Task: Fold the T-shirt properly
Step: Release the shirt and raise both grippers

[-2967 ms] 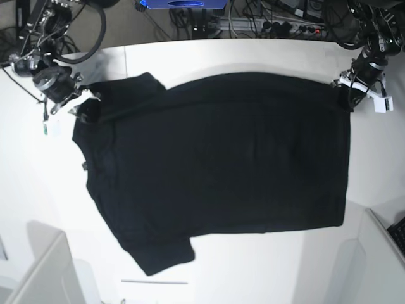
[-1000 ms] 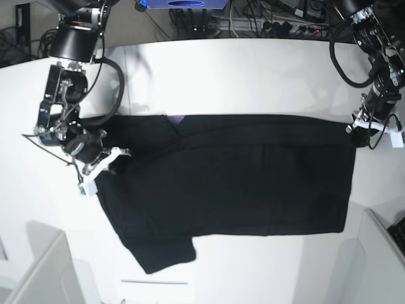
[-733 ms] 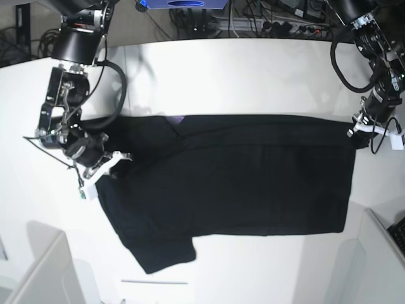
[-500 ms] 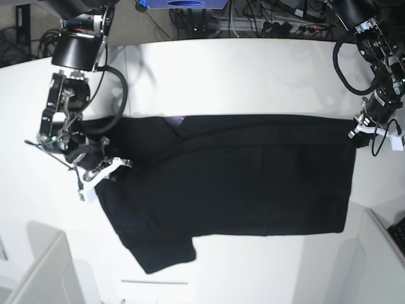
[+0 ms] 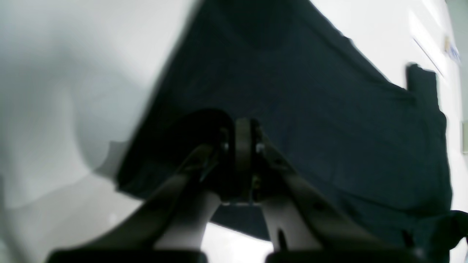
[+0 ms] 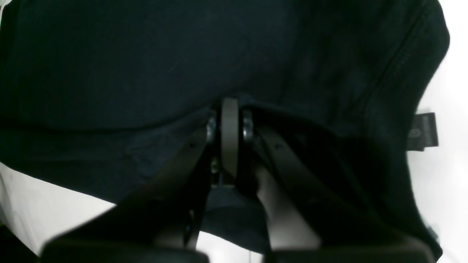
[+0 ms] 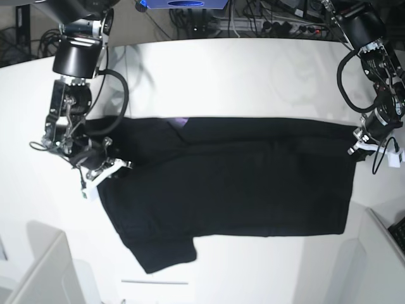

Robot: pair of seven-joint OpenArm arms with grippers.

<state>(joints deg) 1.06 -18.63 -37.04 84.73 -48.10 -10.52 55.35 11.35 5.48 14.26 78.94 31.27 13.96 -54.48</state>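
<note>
The black T-shirt [image 7: 240, 183] lies across the white table [image 7: 221, 76], its far edge lifted and doubled over toward the front. A sliver of purple print [image 7: 180, 119] shows at the fold. My right gripper [image 7: 104, 170] is shut on the cloth at the collar end, on the left of the base view. The right wrist view shows its fingertips [image 6: 228, 124] pinching black fabric [image 6: 146, 54], with the neck tag [image 6: 424, 131] to the right. My left gripper [image 7: 355, 151] is shut on the hem corner on the right. It also pinches cloth [image 5: 310, 91] in the left wrist view [image 5: 239, 146].
Grey bins stand at the front left [image 7: 44, 272] and front right [image 7: 380, 253] corners. Cables and a blue item [image 7: 183, 3] lie behind the table's far edge. One sleeve [image 7: 161, 256] sticks out toward the front edge.
Both grippers have moved toward the front of the table with the shirt's far edge, so the folded strip has grown wider. The purple sliver has come into view.
</note>
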